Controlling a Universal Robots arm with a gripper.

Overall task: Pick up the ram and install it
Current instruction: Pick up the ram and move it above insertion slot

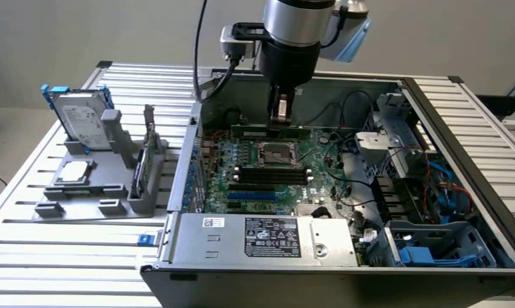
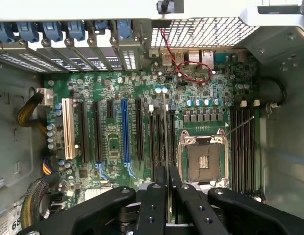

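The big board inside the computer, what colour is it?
Green. The board shows best in the wrist view.

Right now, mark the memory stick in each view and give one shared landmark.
Exterior view: memory stick beneath the claw, beside the processor socket.
Wrist view: memory stick edge-on in the claw, over the black slots.
Shared landmark: the processor socket.

In the exterior view we are looking down slantwise from farther back at the open computer case (image 1: 185, 168). The wrist view is facing straight down, close over its motherboard (image 2: 108, 85), which both views are sharing.
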